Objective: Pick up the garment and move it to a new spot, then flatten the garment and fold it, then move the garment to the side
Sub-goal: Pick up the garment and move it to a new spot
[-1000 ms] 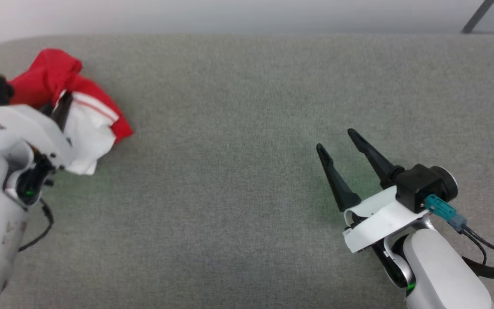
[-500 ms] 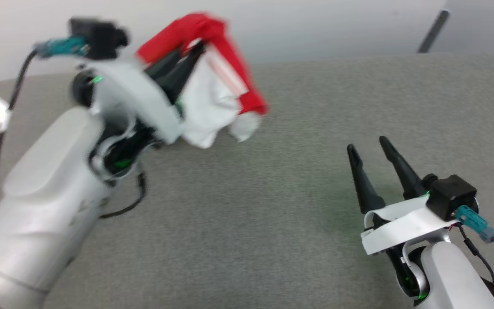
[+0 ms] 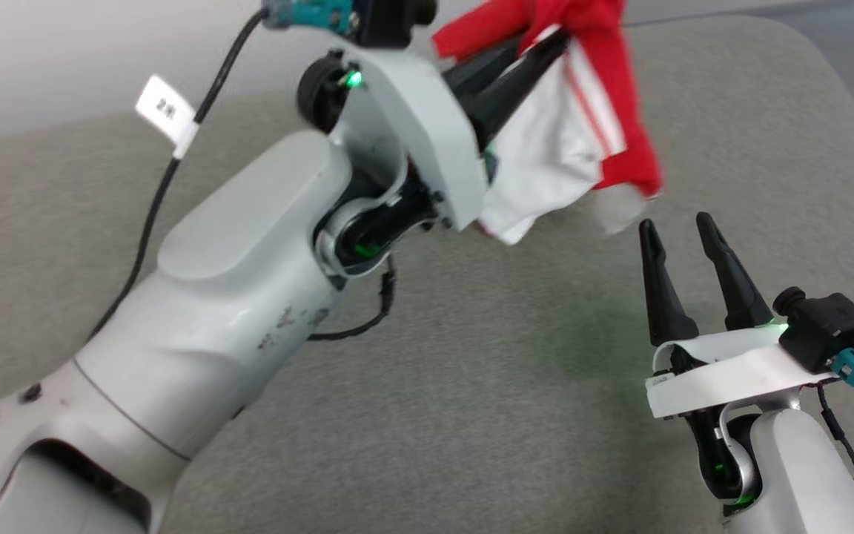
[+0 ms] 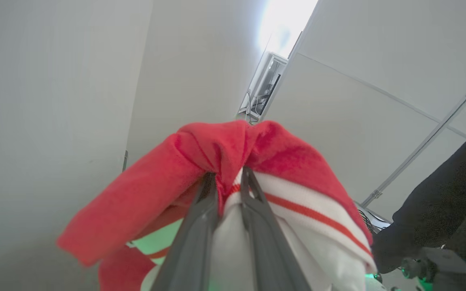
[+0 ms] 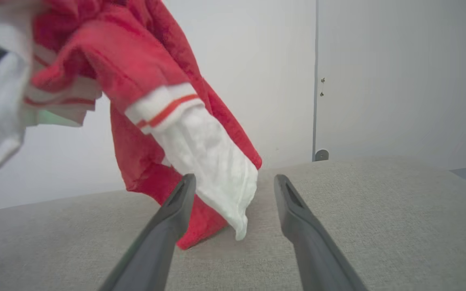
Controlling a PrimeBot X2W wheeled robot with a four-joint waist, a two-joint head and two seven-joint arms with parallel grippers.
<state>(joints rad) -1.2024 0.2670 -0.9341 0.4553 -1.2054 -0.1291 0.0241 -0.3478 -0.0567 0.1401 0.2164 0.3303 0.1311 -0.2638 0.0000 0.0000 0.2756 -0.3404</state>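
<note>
The garment [image 3: 579, 141], a bunched red jersey with white panels and red-white striped trim, hangs in the air over the grey surface at the upper middle of the head view. My left gripper [image 3: 557, 41] is shut on a fold near its top; the left wrist view shows red cloth [image 4: 233, 161] pinched between the two dark fingers. My right gripper [image 3: 679, 226] stands open at the lower right, fingertips just below the hanging cloth. In the right wrist view the garment [image 5: 192, 141] dangles ahead of the open fingers, its white end low between them.
A grey fabric-covered table [image 3: 471, 386] spreads below, its rounded far right corner [image 3: 827, 67] close to the garment. A pale wall [image 5: 378, 81] stands behind. A dark-clothed person [image 4: 451, 202] is at the right edge of the left wrist view.
My left arm has lifted the garment off the surface at the far left and carried it up and rightward toward my right gripper. The head camera has turned too. My right gripper stays open.
</note>
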